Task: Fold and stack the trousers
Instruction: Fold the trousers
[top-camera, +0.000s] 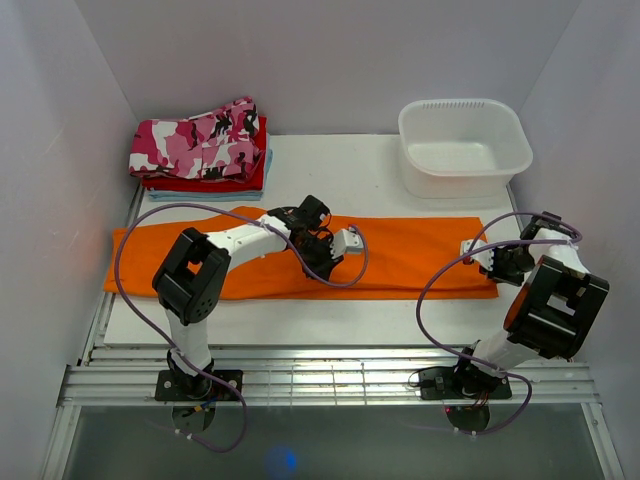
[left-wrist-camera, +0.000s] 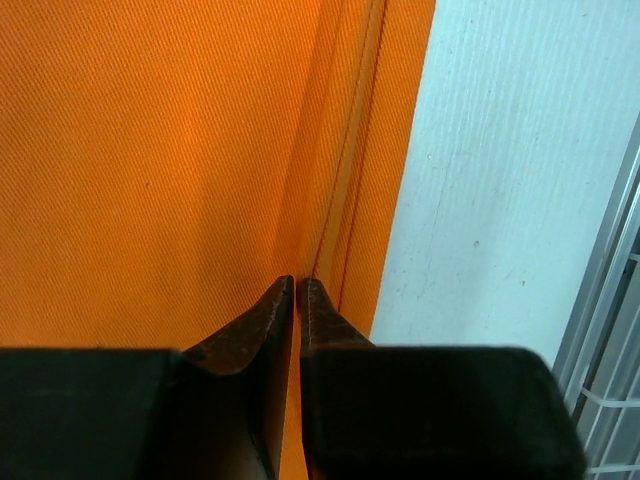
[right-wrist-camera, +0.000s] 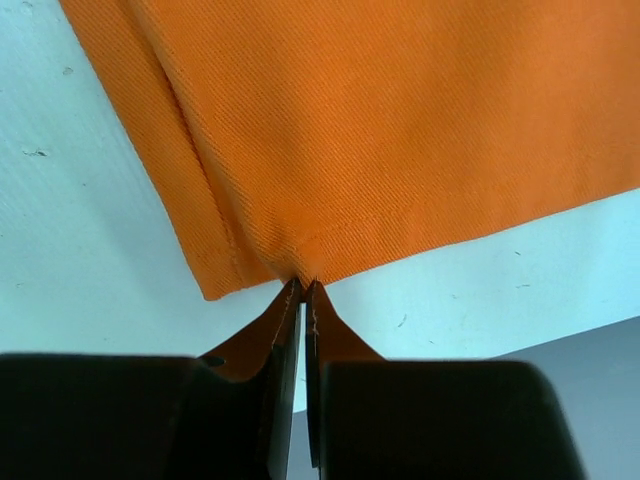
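Observation:
The orange trousers (top-camera: 420, 250) lie flat in a long folded strip across the white table (top-camera: 330, 170). My left gripper (top-camera: 325, 265) rests on the strip's near edge at its middle. In the left wrist view the jaws (left-wrist-camera: 297, 281) are closed at a raised seam of the orange cloth (left-wrist-camera: 150, 150), and orange fills the slit between them. My right gripper (top-camera: 480, 256) sits at the strip's right end. Its tips (right-wrist-camera: 303, 283) are shut on the hem of the trousers (right-wrist-camera: 400, 120), where the cloth puckers.
A white tub (top-camera: 463, 147) stands at the back right. At the back left, a pink camouflage garment (top-camera: 200, 140) lies folded on a red one (top-camera: 205, 182). Metal rails (top-camera: 330, 380) run along the table's near edge, also seen in the left wrist view (left-wrist-camera: 610, 300).

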